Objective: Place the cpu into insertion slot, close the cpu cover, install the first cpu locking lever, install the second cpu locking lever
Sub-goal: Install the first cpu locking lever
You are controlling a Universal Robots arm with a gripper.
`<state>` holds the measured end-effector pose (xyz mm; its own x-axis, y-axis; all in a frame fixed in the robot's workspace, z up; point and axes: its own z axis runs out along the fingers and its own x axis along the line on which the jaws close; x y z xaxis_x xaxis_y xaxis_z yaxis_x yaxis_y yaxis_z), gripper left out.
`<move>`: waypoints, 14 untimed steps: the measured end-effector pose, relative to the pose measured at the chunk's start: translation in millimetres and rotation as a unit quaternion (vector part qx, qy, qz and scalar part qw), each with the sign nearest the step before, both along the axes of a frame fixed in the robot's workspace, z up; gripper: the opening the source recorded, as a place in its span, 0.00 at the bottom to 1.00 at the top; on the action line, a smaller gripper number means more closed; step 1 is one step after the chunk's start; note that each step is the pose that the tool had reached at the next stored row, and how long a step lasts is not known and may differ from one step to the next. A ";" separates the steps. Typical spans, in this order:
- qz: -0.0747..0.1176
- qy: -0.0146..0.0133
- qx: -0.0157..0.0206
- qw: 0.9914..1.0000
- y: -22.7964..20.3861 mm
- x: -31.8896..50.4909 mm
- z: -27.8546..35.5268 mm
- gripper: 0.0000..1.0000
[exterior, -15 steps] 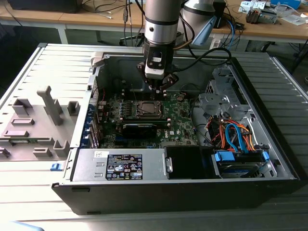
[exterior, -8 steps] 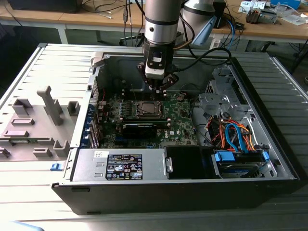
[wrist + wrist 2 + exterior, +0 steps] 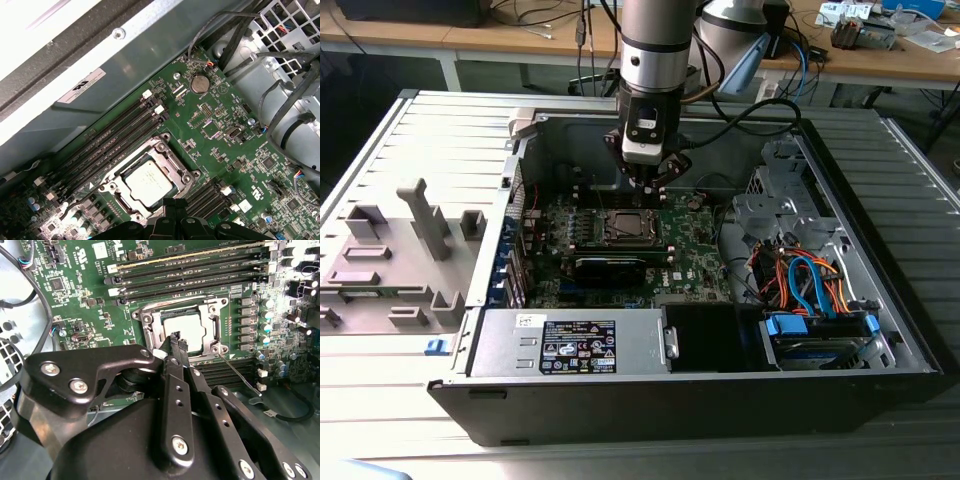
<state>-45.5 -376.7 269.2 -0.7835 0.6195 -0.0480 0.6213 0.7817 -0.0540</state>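
With the cpu (image 3: 149,183) seated in the slot (image 3: 116,188) under the shut cover (image 3: 161,156) at frame centre, the clenched, empty tool (image 3: 177,340) hovers there, so lever 1 (image 3: 239,373) is not yet in hand, calling for a precise hook.

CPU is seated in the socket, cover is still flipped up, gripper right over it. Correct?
Not quite: the cover is down, lying flat around the CPU, as both wrist views show. The rest holds: the CPU sits in the socket and the gripper is right above it.
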 end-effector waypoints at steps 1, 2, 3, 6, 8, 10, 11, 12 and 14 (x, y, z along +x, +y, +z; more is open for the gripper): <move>0.000 0.000 0.000 1.000 0.0 0.0 0.0 0.11; 0.001 0.000 0.000 1.000 0.0 0.0 0.1 0.11; 0.001 0.000 0.000 1.000 0.0 0.0 0.1 0.11; 0.002 0.000 0.000 1.000 0.0 0.0 0.0 0.11; 0.002 0.000 0.000 1.000 0.0 0.0 0.0 0.11; 0.003 0.000 0.000 1.000 0.0 0.0 0.0 0.11; 0.003 0.000 0.000 1.000 0.0 0.0 0.0 0.11; 0.003 0.000 0.000 1.000 0.0 0.0 0.0 0.11; 0.004 0.000 0.000 1.000 0.0 0.0 0.0 0.11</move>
